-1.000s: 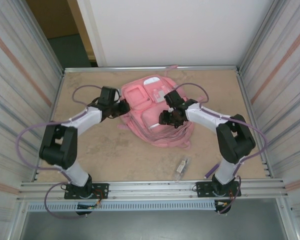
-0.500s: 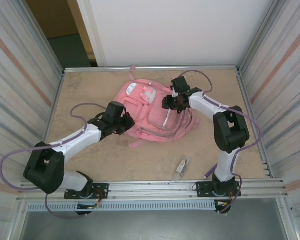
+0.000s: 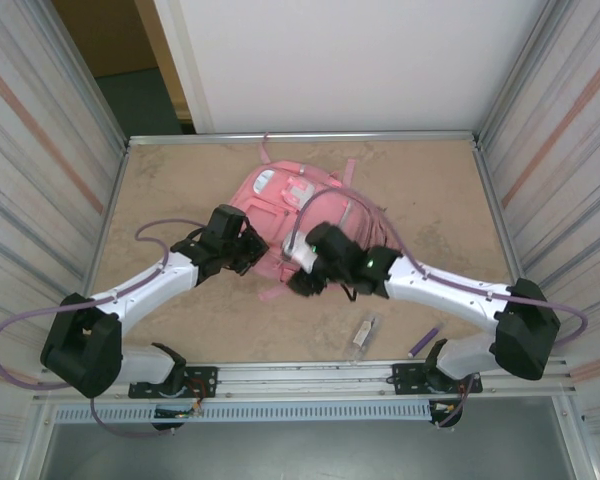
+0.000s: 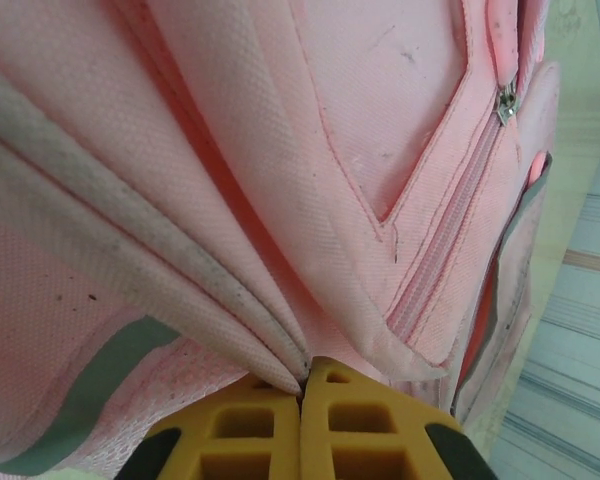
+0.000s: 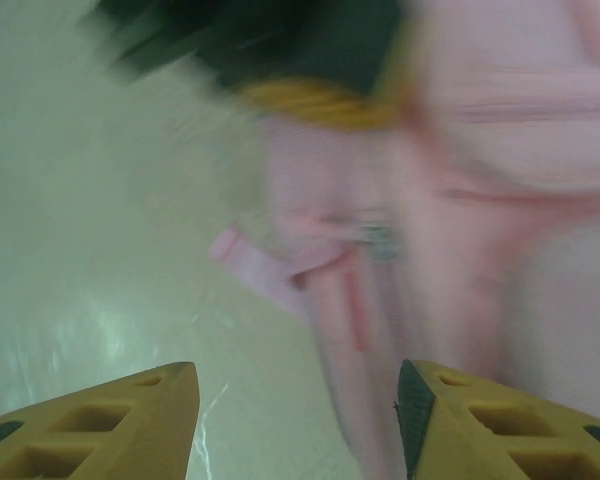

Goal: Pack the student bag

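Student bag (image 3: 280,208) lies flat on the table (image 3: 170,180), around the middle and toward the far side, front pockets facing up. Pink fabric with pale patches near its far end. Straps trail off the far edge and the near edge.

Left gripper (image 4: 302,386): at the bag's left side in the top view. Wrist view shows the two yellow fingertips pressed together with a fold of pink cloth pinched between them. The fold rises away from the pads in tight creases. A grey trim band (image 4: 98,378) runs along the lower left of the fabric. A pocket zip with a metal pull (image 4: 503,101) runs up the right side.

Right gripper (image 5: 298,388): arm reaches in from the right, low across the table, with the wrist over the bag's near edge in the top view. Wrist view is badly blurred. The yellow fingertips stand well apart, and nothing sits between them. Beyond them, pale table on the left and pink bag fabric on the right. A loose pink strap end (image 5: 248,262) lies on the table just beside the bag. Whether this gripper touches the bag, cannot tell.

Near edge of the table, right of centre: a small clear packet (image 3: 362,338), and close by, a purple pen (image 3: 423,343). Both lie well apart from the bag.
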Controlling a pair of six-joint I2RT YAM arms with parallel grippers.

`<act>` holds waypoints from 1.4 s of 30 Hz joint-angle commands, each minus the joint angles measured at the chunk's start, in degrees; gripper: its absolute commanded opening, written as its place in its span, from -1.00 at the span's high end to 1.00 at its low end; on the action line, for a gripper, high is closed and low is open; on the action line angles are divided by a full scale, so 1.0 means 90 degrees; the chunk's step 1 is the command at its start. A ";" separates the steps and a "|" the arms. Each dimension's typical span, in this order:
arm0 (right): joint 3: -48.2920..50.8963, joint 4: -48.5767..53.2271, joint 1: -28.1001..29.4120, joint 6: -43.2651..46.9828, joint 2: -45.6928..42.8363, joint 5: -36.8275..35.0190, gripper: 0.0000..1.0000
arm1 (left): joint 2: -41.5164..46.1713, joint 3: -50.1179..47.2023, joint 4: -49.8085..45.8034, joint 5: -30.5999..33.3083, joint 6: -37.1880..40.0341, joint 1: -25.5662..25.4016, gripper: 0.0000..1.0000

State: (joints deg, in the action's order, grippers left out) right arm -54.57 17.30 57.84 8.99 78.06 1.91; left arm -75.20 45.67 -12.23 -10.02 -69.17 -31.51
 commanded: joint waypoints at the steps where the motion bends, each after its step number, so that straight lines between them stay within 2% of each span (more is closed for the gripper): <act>1: 0.0513 -0.0983 0.0271 0.2688 -0.0062 0.0008 -0.09 | 0.0203 0.0129 0.0102 -0.0534 -0.0165 -0.0049 1.00; 9: 0.0719 -0.2832 0.0395 0.3687 0.0472 -0.0885 -0.12 | 0.0404 -0.0291 0.0393 -0.0646 -0.0739 -0.0103 1.00; 22: 0.0684 -0.3055 0.0447 0.3771 0.1345 -0.1136 -0.04 | 0.0468 -0.0541 0.0709 -0.1044 -0.0979 0.0030 1.00; 24: 0.0705 -0.3175 0.0448 0.3674 0.1393 -0.1386 0.06 | 0.0472 -0.0569 0.0757 -0.1115 -0.0999 0.0068 1.00; 28: 0.0944 -0.3744 0.0429 0.3386 0.1209 -0.1694 0.46 | 0.0465 -0.0631 0.0791 -0.1079 -0.0976 0.0091 1.00; 31: 0.1091 -0.3990 0.0393 0.2755 0.1004 -0.1932 0.69 | 0.0459 -0.0687 0.0859 -0.1166 -0.1003 0.0142 1.00; 33: 0.1196 -0.4061 0.0343 0.1969 0.0869 -0.1970 0.79 | 0.0482 -0.0743 0.0871 -0.1125 -0.0987 0.0190 1.00; 39: 0.1448 -0.3856 0.0315 -0.1487 0.0719 -0.2320 0.99 | 0.0488 -0.0832 0.1103 -0.1134 -0.1177 0.0357 1.00; 42: 0.1637 -0.3832 0.0181 -0.3133 0.0687 -0.2276 1.00 | 0.0475 -0.0739 0.1024 -0.1056 -0.1051 0.0360 1.00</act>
State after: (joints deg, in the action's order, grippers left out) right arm -41.60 -18.61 60.38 1.63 85.91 -16.99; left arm -72.53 38.61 -4.84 -19.57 -78.72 -29.08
